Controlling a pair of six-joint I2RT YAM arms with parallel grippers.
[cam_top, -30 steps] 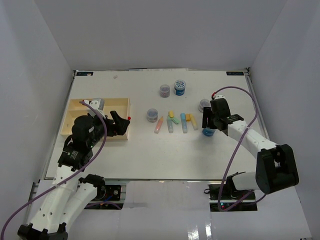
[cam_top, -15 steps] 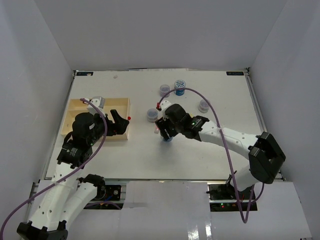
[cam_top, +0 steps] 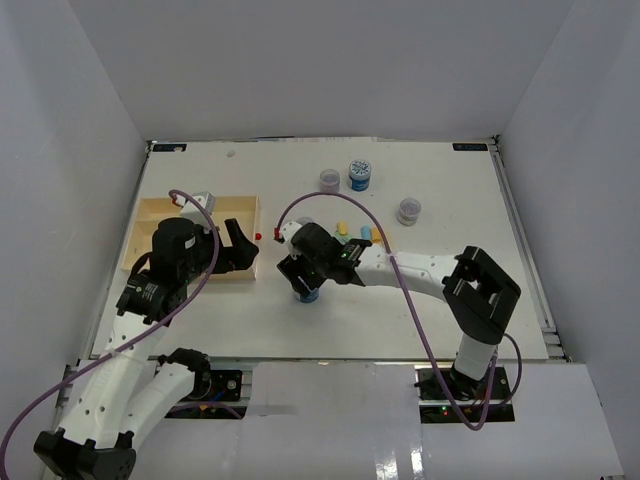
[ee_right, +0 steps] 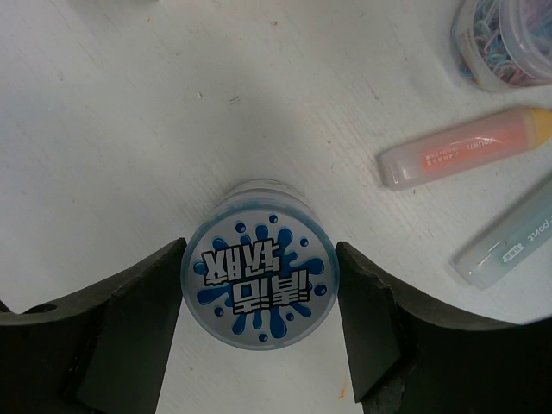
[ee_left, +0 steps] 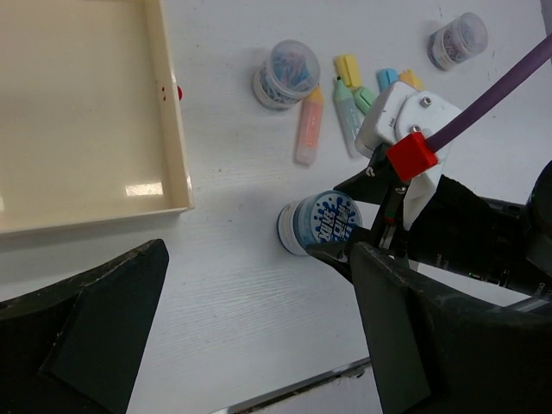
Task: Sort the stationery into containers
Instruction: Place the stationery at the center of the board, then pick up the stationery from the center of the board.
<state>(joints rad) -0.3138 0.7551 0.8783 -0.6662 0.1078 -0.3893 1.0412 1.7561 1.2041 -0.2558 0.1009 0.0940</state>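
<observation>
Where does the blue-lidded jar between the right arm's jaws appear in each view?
Top external: blue-lidded jar at centre, right of the tray.
Left wrist: centre, below-right of the tray's corner.
Right wrist: bottom centre.
Shared landmark: the right gripper, its jaws flanking the jar in every view.

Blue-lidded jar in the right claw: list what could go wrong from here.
1. The right claw pinches the round blue-lidded jar from only two sides, so it may twist or slip out.
2. The open left claw hangs beside the tray wall, right on the way in. The two claws could bump.
3. Carried low, the jar could catch that wall.
</observation>
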